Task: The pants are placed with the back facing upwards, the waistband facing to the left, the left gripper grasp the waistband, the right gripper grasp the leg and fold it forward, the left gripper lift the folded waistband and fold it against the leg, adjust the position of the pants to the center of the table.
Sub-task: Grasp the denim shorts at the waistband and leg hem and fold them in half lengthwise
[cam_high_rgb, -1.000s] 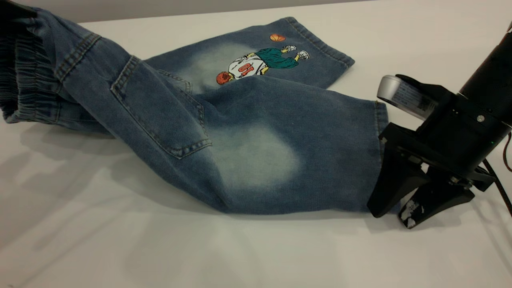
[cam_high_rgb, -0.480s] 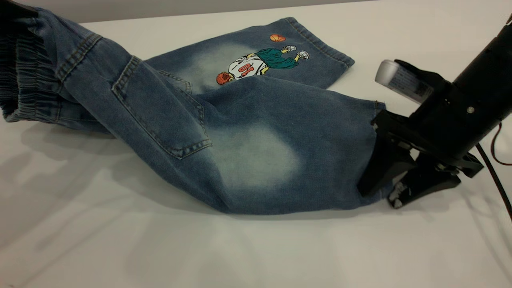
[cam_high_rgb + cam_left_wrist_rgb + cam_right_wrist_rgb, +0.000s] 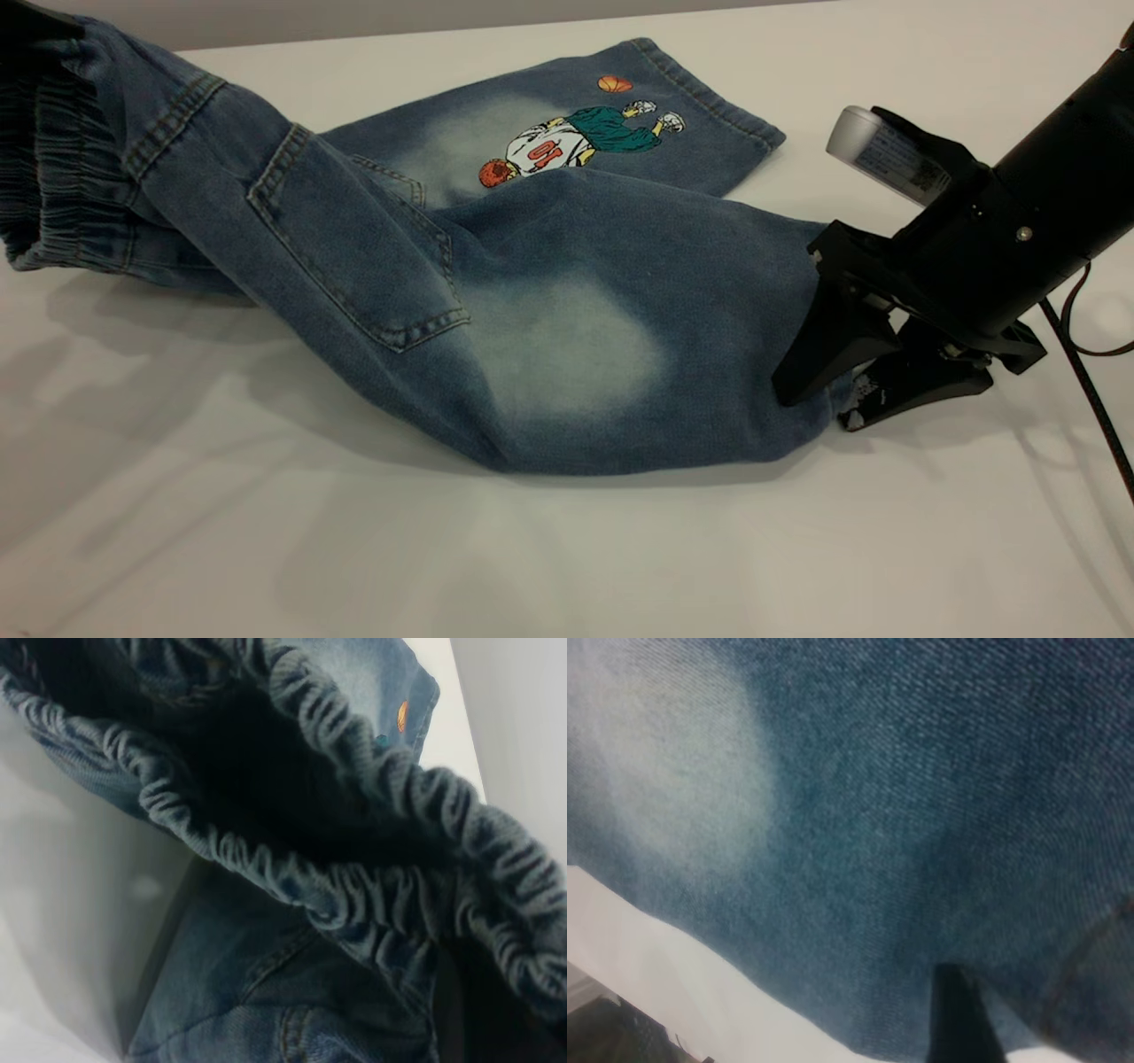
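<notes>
The blue denim pants [image 3: 354,230] lie back-up on the white table [image 3: 532,549]. At the far left the ruched waistband [image 3: 44,177] hangs lifted off the table, and my left gripper [image 3: 27,22] is shut on it at the upper corner. The left wrist view looks into the gathered waistband [image 3: 354,895]. The plain leg [image 3: 576,346] with the pale oval points right. My right gripper [image 3: 813,408] is open and straddles its hem, one finger above the denim and one below. The right wrist view shows one black fingertip [image 3: 957,1019] over the leg [image 3: 877,815].
The other leg, with the basketball-player print [image 3: 576,133], lies flat behind the plain leg. Bare tabletop runs along the front and to the right of the pants. A cable [image 3: 1099,416] trails behind the right arm.
My right gripper has slid left and a little up onto the hem of the plain leg, nudging its lower corner upward. The waistband and left gripper have stayed still.
</notes>
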You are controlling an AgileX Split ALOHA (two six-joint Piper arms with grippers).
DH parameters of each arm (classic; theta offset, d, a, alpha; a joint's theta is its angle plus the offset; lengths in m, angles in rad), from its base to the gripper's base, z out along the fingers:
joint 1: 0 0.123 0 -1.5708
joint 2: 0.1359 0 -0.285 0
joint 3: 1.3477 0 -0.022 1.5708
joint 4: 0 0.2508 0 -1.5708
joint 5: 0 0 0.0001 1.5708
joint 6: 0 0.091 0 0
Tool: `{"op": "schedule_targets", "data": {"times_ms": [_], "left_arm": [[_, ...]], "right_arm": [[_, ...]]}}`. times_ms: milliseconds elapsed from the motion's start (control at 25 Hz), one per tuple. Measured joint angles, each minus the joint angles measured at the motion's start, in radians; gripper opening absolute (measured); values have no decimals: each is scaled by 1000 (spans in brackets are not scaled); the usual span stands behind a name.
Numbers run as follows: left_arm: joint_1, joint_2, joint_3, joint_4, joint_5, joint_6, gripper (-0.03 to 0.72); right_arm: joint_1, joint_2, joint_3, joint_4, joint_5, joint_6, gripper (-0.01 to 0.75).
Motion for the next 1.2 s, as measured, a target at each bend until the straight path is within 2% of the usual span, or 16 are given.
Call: {"op": "schedule_targets", "data": {"times_ms": [120,320,400,640,760,960,1200], "left_arm": [[0,0,0,-1,0,0,89],[0,0,0,-1,-1,0,89],[0,0,0,-1,-2,0,89],[0,0,0,8,13,0,89],[0,0,2,35,38,0,89],[0,-4,58,38,53,0,89],[0,-5,155,20,62,0,89]], "right_arm": [[0,0,0,20,-28,0,254],[0,2,0,21,-45,0,46],[0,2,0,20,-32,0,16],[-24,-49,0,-9,81,50,8],[-58,-124,1,-55,102,95,8],[-109,-259,1,-149,152,188,8],[-111,-392,1,-153,236,206,8]]}}
